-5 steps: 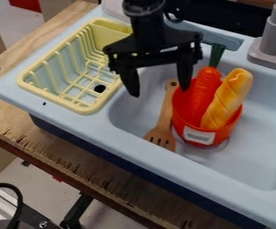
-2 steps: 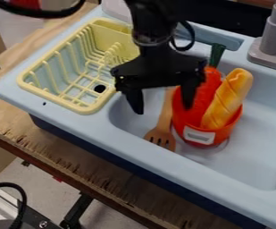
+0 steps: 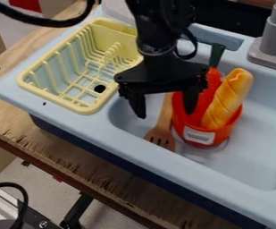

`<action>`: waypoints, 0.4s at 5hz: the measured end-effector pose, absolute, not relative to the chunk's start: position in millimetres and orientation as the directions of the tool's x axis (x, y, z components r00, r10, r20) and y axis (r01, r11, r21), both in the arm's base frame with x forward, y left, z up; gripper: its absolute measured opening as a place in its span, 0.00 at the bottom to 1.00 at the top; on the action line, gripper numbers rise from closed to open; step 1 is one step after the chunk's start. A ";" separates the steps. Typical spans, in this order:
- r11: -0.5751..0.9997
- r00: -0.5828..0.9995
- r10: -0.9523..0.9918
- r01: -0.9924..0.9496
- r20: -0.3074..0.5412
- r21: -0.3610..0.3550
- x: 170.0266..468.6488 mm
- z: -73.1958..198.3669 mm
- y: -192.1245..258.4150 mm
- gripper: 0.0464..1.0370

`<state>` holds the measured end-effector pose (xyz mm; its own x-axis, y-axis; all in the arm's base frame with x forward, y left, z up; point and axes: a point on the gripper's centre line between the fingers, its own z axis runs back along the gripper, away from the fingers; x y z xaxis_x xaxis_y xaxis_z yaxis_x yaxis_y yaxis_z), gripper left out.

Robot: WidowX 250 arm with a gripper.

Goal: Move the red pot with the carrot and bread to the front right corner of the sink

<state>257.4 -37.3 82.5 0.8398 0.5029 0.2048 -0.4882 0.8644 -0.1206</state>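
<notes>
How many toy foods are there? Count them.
2: the carrot, partly behind the hand, and the bread beside it, both in the red pot. More may be hidden inside.

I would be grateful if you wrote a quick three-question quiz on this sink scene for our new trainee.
1. Multiple choice: What stands in the red cup?
a) a plate and a sponge
b) a toy carrot and a toy loaf of bread
c) two bananas
2. True or false: The tool has its two fingers spread apart.
3. Fill in the blank: In the picture, the yellow dish rack is to the ____ of the basin where the slotted wooden spatula lies.

Key: 1. b; 2. true; 3. left
</notes>
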 end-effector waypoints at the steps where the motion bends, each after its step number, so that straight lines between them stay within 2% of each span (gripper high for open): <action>1: 0.866 0.841 0.500 -0.488 0.206 -0.109 255.6 76.7 -37.8 0.96; 2: 0.865 0.839 0.502 -0.492 0.210 -0.099 256.3 72.3 -37.0 0.96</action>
<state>256.3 -37.0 72.3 0.8391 0.5020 0.2095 -0.4925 0.8647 -0.0992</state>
